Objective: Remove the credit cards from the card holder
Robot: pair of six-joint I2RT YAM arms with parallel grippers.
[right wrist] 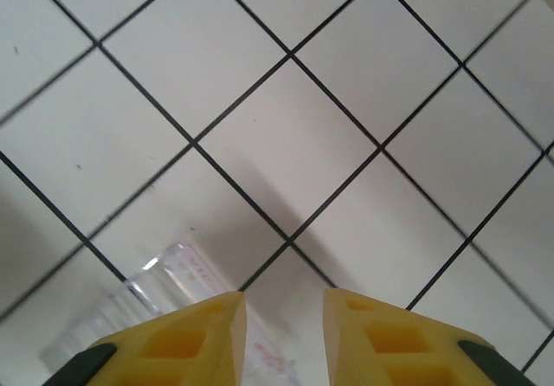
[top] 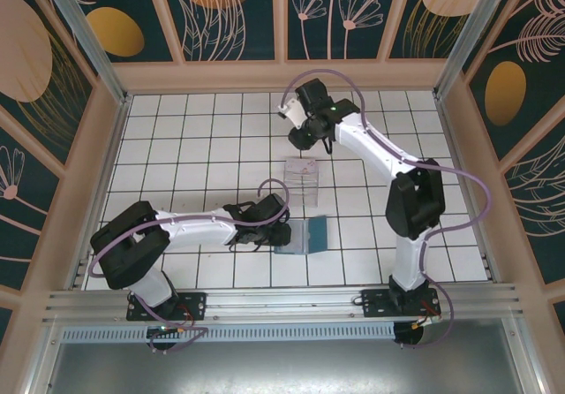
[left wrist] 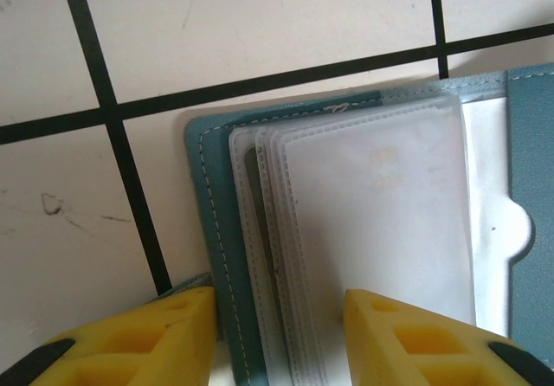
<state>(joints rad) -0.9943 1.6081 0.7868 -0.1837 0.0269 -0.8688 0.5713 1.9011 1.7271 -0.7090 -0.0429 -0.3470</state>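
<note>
The card holder (top: 314,232) lies opened flat, inside up, on the tiled table (top: 194,147) at front centre. Its long axis runs left to right, with the clear sleeves (left wrist: 372,221) stacked at the left end. The left gripper (left wrist: 279,308) straddles that end, fingers half parted; whether they pinch it I cannot tell. The right gripper (right wrist: 284,312) hangs by the clear tray (top: 305,180) — fingers narrowly apart, holding nothing.

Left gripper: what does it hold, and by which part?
Cannot be told: the left gripper straddles the card holder's stitched edge, but contact is hidden.
</note>
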